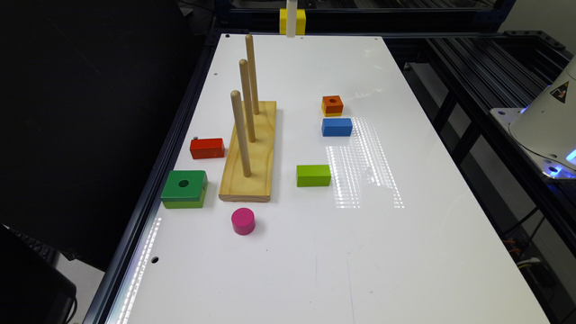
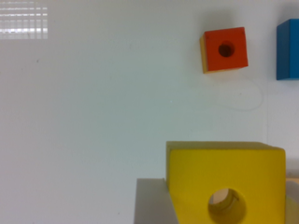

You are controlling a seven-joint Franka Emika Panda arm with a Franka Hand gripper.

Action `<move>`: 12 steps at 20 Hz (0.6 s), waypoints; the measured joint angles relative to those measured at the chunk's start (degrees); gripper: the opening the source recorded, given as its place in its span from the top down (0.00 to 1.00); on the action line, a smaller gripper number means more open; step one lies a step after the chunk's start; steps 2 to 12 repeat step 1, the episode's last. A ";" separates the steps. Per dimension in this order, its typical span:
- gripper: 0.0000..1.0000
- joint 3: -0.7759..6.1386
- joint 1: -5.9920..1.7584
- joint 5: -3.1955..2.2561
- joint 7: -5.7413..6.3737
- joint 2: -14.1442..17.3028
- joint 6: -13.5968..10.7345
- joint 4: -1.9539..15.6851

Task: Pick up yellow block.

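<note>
One step looks done to me: yellow block (image 1: 292,21) is clamped in gripper (image 2: 224,205), lifted well above table (image 1: 405,252), far beyond peg board (image 1: 249,153); nothing left.

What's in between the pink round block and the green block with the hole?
Nothing. In the exterior view, only bare white table lies between the pink cylinder and the green block; the wooden peg base sits just beyond that gap.
</note>
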 joint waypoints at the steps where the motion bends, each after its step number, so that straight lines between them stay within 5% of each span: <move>1: 1.00 0.00 -0.01 0.29 -0.18 -0.40 -0.37 0.00; 12: 1.00 0.00 -0.01 0.29 -0.18 -0.40 -0.37 0.00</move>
